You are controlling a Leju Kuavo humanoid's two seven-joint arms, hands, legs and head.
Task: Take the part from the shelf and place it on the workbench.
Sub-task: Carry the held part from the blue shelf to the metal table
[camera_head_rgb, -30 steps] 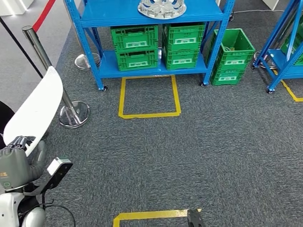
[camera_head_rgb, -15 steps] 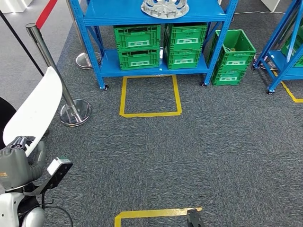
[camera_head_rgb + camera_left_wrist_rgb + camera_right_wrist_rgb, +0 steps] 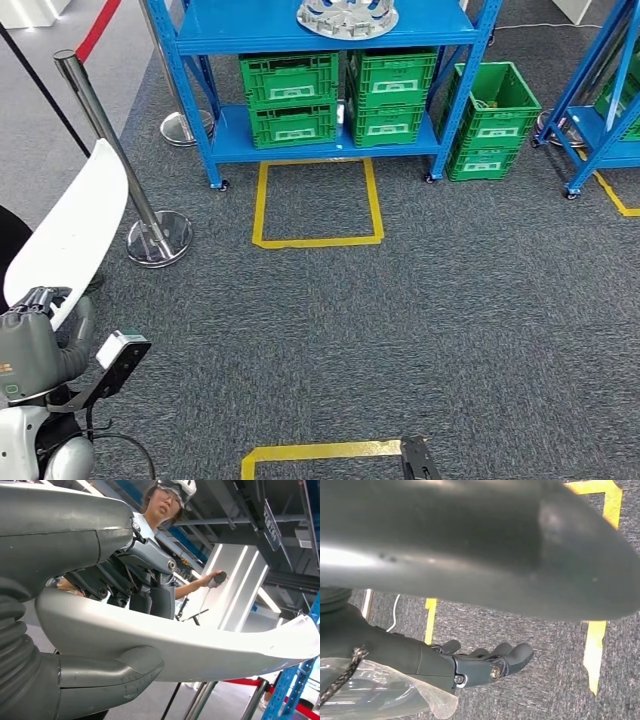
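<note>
White curved part gripped by left hand, right hand fingers loosely apart, empty

Head view bright, even overhead light, sharp, soft shadows under shelf. Left wrist view: glaring ceiling strips, backlit. Right wrist view: near thumb blurred, dim.

part: plain white, smooth curved panel
left hand: grey cover, darker fingers
right hand: dark grey fingers
shelf: bright blue frame and boards
crates: green, lattice walls, white labels
disc: silver, spoked pattern
carpet: dark grey, speckled
floor tape: yellow outlines
post: shiny chrome
barrier belt: red
second shelf: blue
</note>
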